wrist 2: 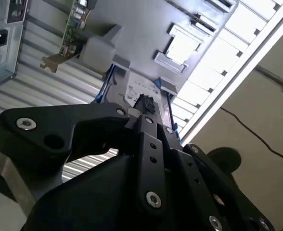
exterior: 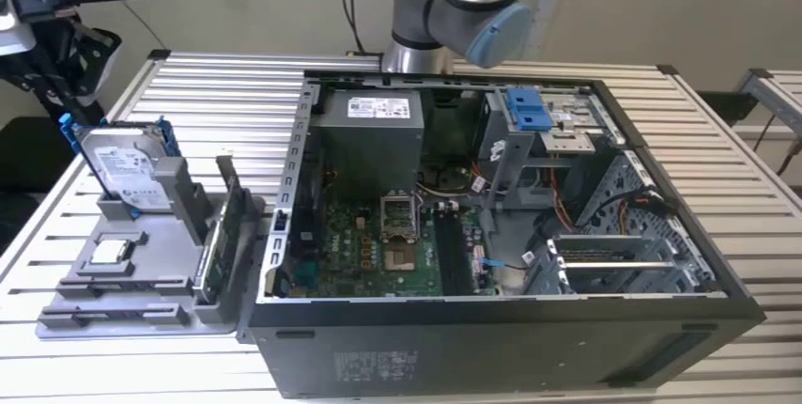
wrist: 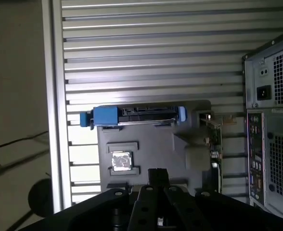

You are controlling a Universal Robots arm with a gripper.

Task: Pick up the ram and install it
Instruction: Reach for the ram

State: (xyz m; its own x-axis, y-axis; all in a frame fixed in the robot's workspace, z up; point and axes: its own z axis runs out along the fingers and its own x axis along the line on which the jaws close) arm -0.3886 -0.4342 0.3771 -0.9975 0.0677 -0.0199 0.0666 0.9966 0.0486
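The tray (exterior: 150, 272) holds a hard drive (exterior: 126, 164) upright at one end, a chip (exterior: 111, 252) in a middle recess and a green card (exterior: 210, 263) on edge along the side facing the open case (exterior: 501, 348). The ram (exterior: 94, 287) looks to be a thin dark strip in a rail at the tray's other end. Tray and case sit on a slatted metal table (exterior: 225, 94) before a pale wall (exterior: 626, 9). The gripper (wrist: 158, 176) hangs over the tray, fingertips together and empty.

Open computer case (exterior: 501, 352) beside tray (exterior: 131, 305) with hard drive (exterior: 123, 164)
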